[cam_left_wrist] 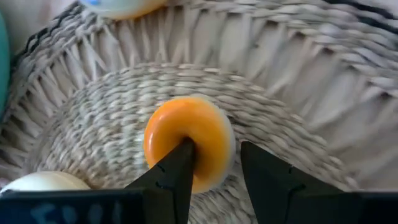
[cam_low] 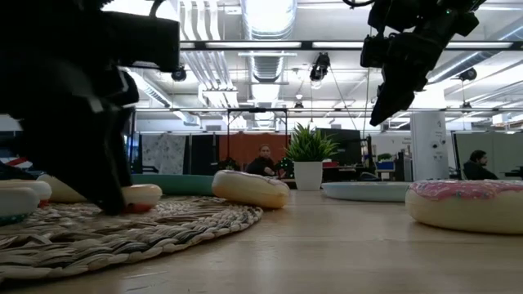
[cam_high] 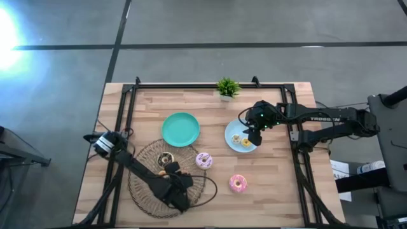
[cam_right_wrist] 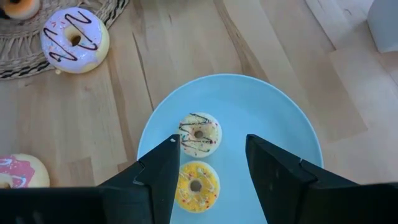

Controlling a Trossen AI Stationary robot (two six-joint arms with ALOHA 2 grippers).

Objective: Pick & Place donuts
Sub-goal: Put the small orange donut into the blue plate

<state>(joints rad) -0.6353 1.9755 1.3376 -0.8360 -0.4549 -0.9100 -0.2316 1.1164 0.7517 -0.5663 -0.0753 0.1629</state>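
Observation:
A tiny orange donut (cam_left_wrist: 186,140) lies near the middle of the woven mat (cam_high: 166,181). My left gripper (cam_left_wrist: 214,168) is open, slanting down over it: one finger stands at the donut's hole, the other just outside its ring. A dark brown donut (cam_high: 166,158) also sits on the mat. The pale sprinkled donut (cam_high: 203,159) lies on the mat's edge, and the bright pink one (cam_high: 238,184) on the bare wood. My right gripper (cam_right_wrist: 211,155) hangs open above the light-blue plate (cam_right_wrist: 280,118), which holds a white drizzled donut (cam_right_wrist: 199,135) and a yellow one (cam_right_wrist: 196,185). My left gripper has one fingertip (cam_left_wrist: 184,155) at the hole in the orange donut's middle, coming down at a slant, and that finger hides the hole. I cannot tell whether it touches. A thin gap shows between the other finger and the donut's pale outer rim (cam_left_wrist: 230,149).
An empty teal plate (cam_high: 180,129) lies just beyond the mat. A small potted plant (cam_high: 227,88) stands at the table's far edge. Black rails run along the left, right and far sides. Another pale donut (cam_left_wrist: 43,182) lies on the mat close to my left fingers.

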